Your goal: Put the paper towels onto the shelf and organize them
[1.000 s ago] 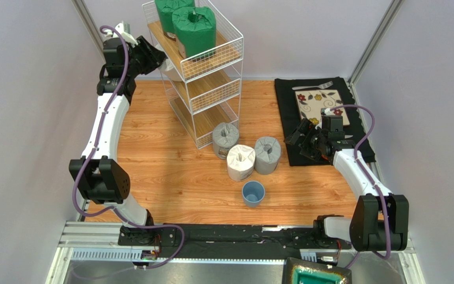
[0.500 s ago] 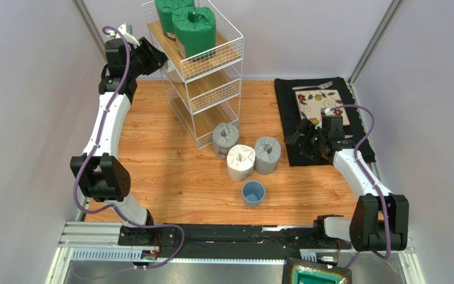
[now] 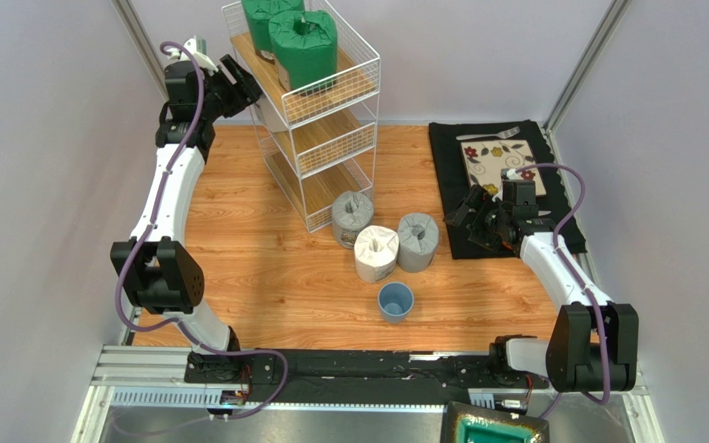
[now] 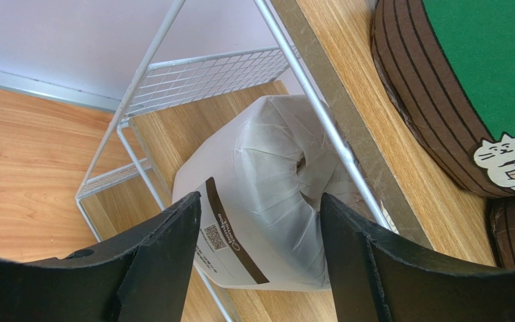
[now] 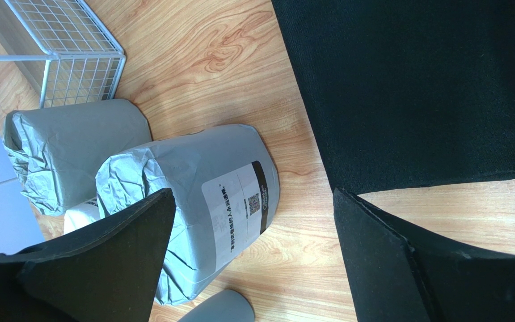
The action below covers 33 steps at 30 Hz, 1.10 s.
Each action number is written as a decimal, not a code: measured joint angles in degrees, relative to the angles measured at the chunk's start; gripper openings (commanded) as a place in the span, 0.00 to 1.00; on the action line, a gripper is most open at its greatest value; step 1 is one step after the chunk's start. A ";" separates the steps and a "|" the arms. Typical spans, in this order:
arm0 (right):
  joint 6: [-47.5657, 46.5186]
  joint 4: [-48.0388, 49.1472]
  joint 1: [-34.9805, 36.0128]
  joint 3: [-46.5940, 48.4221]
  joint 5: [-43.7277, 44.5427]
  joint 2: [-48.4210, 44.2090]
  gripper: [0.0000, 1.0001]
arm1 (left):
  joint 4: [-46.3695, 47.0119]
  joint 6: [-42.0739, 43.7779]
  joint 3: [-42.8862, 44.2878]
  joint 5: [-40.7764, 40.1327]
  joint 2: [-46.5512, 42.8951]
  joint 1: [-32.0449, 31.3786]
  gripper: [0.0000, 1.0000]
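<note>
Closest to you, out in front of the shelf [image 3: 330, 138], there's a blue cup [image 3: 395, 302] on the worktop [image 3: 266, 268]. Leave it alone. Just behind it are three paper towels: a white roll [image 3: 375, 253] touching a grey roll [image 3: 417, 241], and a second grey roll [image 3: 352, 218] right at the shelf's foot.

They look light and squishy with slick wrap. I'd pinch across the fat middle of the body, not the gathered top, and go easy on the squeeze.

Your right gripper [image 5: 252, 194] hangs off to the right of the shelf, jaws wide apart and empty. Your left gripper [image 4: 260, 208] is up at the shelf's left side, jaws spread around nothing. Another white roll [image 4: 273, 168] sits just past them on the middle tier. It looks released to me, but I can't tell if a finger grazes the wrap.

Two green rolls [image 3: 304, 48] stand on the top tier.
</note>
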 measured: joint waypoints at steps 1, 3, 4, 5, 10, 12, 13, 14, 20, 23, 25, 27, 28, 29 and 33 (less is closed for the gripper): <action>0.00 -0.02 0.00 0.00 0.00 0.00 0.91 | 0.35 -0.04 -0.17 0.00 0.00 0.02 0.74; 0.00 -0.04 0.00 0.00 0.00 0.00 0.91 | 0.66 -0.20 -0.33 0.02 0.00 0.07 0.75; -0.02 -0.04 0.00 0.00 0.00 0.00 0.91 | 0.83 -0.24 -0.42 0.02 0.00 0.07 0.75; -0.02 -0.07 0.00 0.00 0.00 0.00 0.91 | 1.07 -0.31 -0.59 0.07 0.00 0.07 0.75; -0.02 -0.09 0.00 0.00 0.00 0.00 0.91 | 7.06 -2.78 -4.61 1.44 -0.57 0.59 0.76; 0.00 -0.11 0.00 0.00 -0.02 0.00 0.91 | 10.16 -4.39 -6.71 2.29 -1.07 0.90 0.76; -0.02 -0.11 0.00 0.00 0.00 0.00 0.91 | 11.82 -5.38 -7.98 2.71 -1.42 1.07 0.76; -0.02 -0.11 0.00 0.00 -0.02 0.00 0.91 | 12.92 -6.08 -8.76 2.99 -1.62 1.20 0.76; -0.02 -0.11 0.00 0.00 -0.02 0.00 0.91 | 18.64 -10.69 -12.13 4.70 -1.86 1.90 0.76; 0.00 -0.11 0.00 0.00 -0.02 0.00 0.91 | 19.80 -12.04 -12.72 5.35 -1.86 2.10 0.76; -0.02 -0.11 0.00 0.00 -0.02 0.00 0.91 | 20.83 -13.25 -13.07 5.77 -1.86 2.25 0.76; -0.02 -0.11 0.00 0.00 -0.02 0.00 0.91 | 22.12 -14.56 -13.46 6.08 -1.86 2.38 0.76; -0.02 -0.13 0.00 0.00 -0.02 0.00 0.91 | 22.73 -15.21 -13.70 6.36 -1.86 2.43 0.76; -0.04 -0.13 0.00 0.00 -0.02 0.00 0.91 | 23.45 -16.09 -13.94 6.67 -1.86 2.51 0.78; -0.04 -0.13 0.00 0.00 0.00 0.00 0.91 | 26.05 -18.82 -14.93 7.69 -1.86 2.58 0.80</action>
